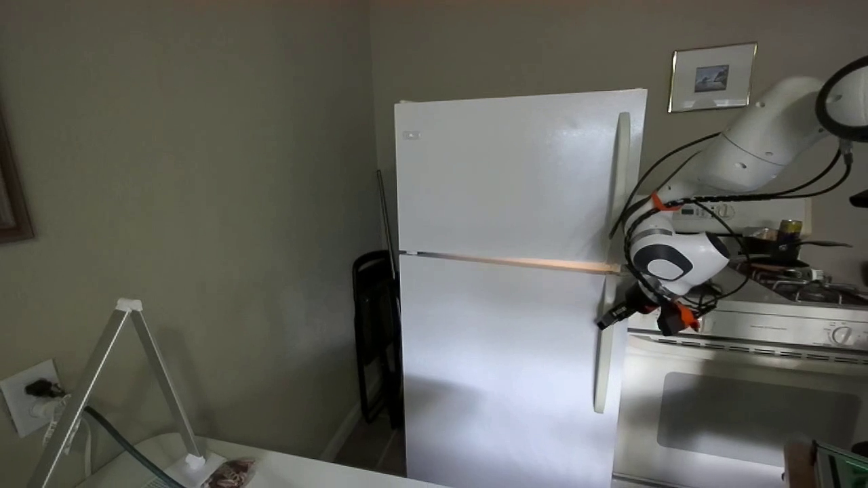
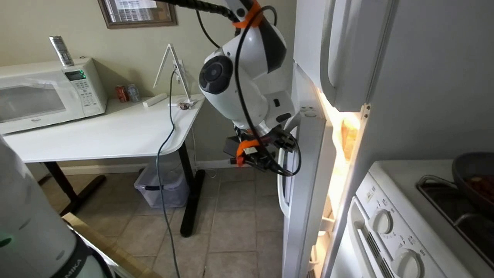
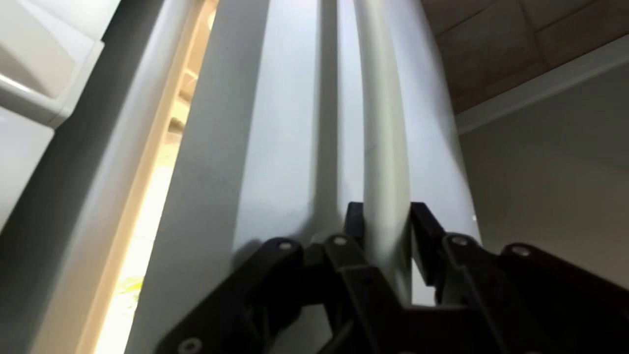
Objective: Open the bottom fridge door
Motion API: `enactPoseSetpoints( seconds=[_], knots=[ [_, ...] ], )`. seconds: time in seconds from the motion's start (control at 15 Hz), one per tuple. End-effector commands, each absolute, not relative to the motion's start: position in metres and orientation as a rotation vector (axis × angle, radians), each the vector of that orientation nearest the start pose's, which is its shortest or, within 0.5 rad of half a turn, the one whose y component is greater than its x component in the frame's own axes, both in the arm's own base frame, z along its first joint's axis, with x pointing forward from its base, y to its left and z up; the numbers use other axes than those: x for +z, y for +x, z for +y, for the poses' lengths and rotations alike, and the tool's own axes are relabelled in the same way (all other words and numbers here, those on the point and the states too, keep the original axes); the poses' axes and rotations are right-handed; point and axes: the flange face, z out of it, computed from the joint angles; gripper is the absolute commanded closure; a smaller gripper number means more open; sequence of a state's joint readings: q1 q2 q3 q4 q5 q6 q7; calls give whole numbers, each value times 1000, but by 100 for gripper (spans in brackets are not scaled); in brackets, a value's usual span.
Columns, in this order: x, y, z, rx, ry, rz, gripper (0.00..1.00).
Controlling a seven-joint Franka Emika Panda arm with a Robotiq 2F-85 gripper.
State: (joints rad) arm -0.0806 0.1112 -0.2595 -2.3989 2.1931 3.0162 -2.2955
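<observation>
The bottom fridge door is the tall plain white panel [image 1: 502, 366] in an exterior view. It also shows edge-on in an exterior view [image 2: 305, 185] and in the wrist view [image 3: 285, 128]. The door stands ajar, with warm light in the gap [image 2: 341, 154] along its free edge. Its long white vertical handle [image 3: 385, 123] runs between my gripper's black fingers [image 3: 387, 216], one on each side. The fingers are closed onto the handle, and both tips appear to touch it. In an exterior view the gripper [image 2: 283, 146] is partly hidden by cables.
The freezer door [image 1: 508, 176] above is shut. A white stove [image 2: 401, 216] with pans stands beside the fridge's handle side. A white table [image 2: 127, 127] with a microwave [image 2: 46, 96] stands across the floor. Black folded chairs [image 1: 375, 325] lean between fridge and wall.
</observation>
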Motion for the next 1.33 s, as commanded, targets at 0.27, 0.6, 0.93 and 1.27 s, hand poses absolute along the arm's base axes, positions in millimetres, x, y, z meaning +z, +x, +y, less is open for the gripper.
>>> enactPoseSetpoints(
  seconds=[0.27, 0.6, 0.93, 1.27],
  knots=[
    [231, 348, -86, -763, -3043, 233, 45],
    [206, 306, -55, -495, -3143, 302, 10],
    [176, 265, -61, -304, -3171, 272, 0],
    [190, 280, -117, -407, -3186, 365, 0]
  ],
)
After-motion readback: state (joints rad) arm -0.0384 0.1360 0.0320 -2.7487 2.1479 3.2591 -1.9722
